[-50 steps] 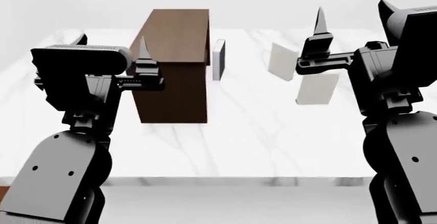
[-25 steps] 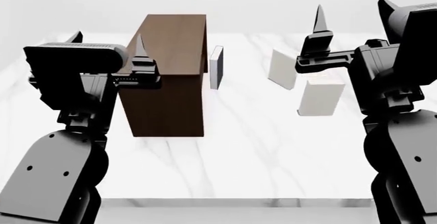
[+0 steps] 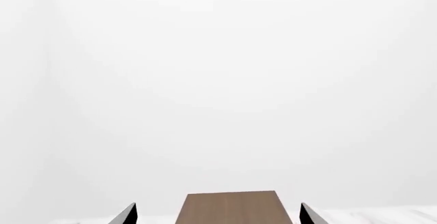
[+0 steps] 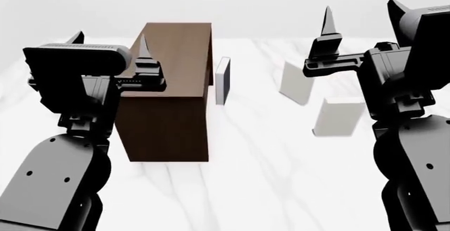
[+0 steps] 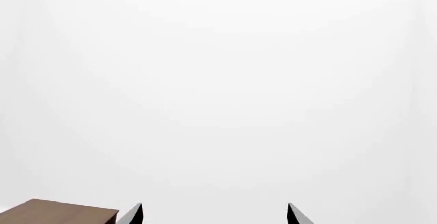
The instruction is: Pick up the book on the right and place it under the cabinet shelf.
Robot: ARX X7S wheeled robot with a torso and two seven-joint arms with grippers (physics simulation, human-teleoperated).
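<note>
A white marble-pattern tabletop (image 4: 267, 152) with faint grey veining fills the lower part of the head view. Behind its far edge stands a plain, featureless pale grey-white backdrop (image 4: 246, 1), which also fills nearly all of both wrist views. Lighting is even and diffuse, with only soft, weak shadows on the marble surface.

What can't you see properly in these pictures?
- The book: in the head view, the right arm covers its right edge.
- The cabinet shelf: any opening underneath faces away; both wrist views cut it off at the bottom edge.
- Both wrist views show only fingertips, blank wall and the brown cabinet top, no books.
</note>
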